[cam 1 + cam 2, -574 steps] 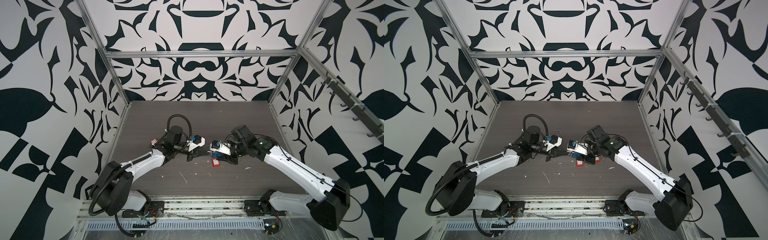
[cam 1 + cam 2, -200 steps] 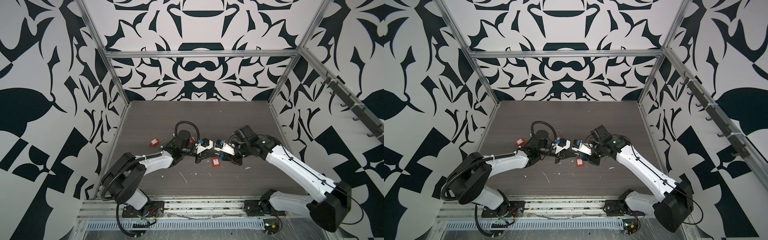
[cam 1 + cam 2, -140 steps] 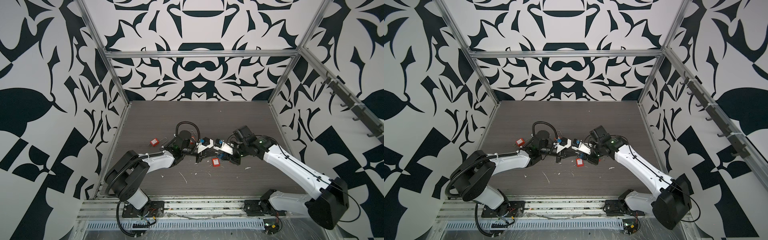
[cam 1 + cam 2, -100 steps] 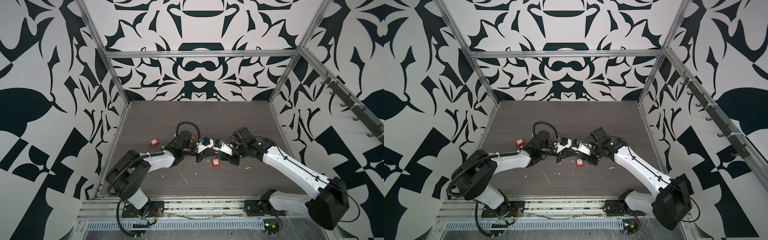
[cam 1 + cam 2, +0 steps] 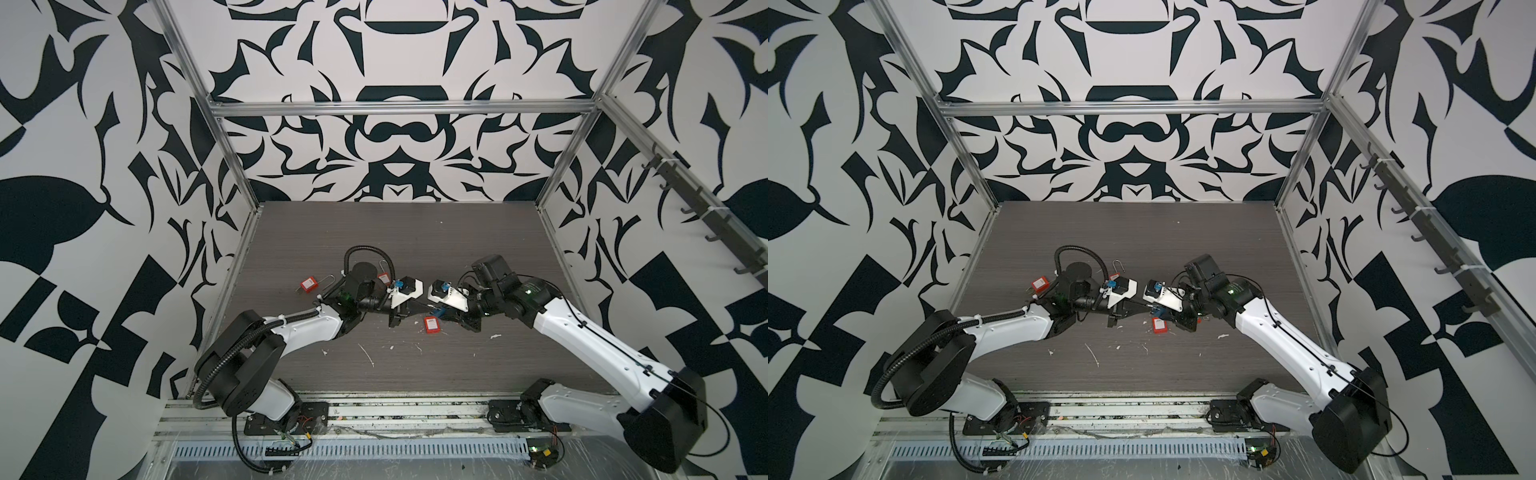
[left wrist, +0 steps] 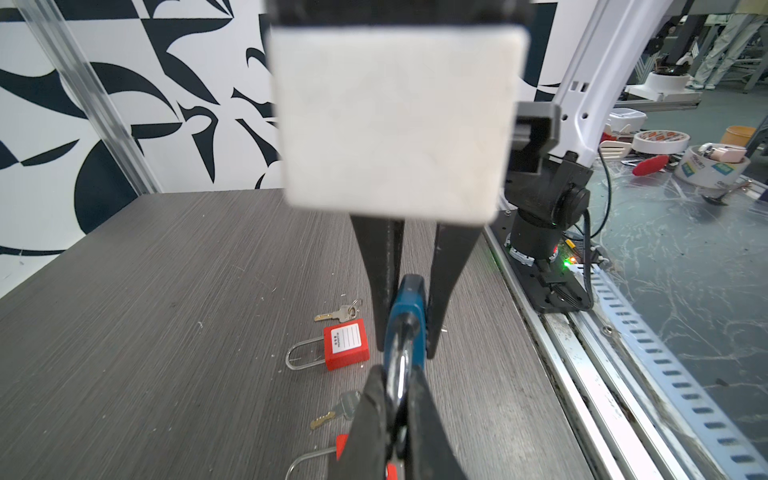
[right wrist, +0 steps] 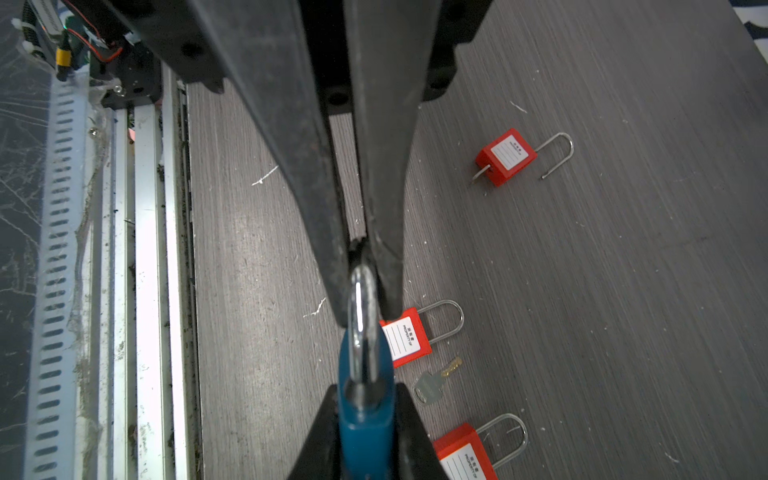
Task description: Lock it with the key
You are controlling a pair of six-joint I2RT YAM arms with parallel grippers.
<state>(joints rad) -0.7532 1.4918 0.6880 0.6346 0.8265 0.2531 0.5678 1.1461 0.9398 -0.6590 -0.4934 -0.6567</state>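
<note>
The dark table (image 5: pixel 374 232), walled on three sides and edged by a metal rail (image 5: pixel 374 415) in front, lay open across its far half, and both arms met low over its middle. The left gripper (image 6: pixel 397 374) was clamped on the steel loop (image 7: pixel 360 291) of the blue padlock (image 7: pixel 365 424), and the right gripper (image 7: pixel 365 392) was clamped on its body, holding it off the surface. Under them lay the nearest red padlock (image 7: pixel 405 338), with a loose key (image 7: pixel 432 384) between it and a second red padlock (image 7: pixel 465 453). A third red padlock (image 7: pixel 505 158) lay well apart, its loop swung open.
</note>
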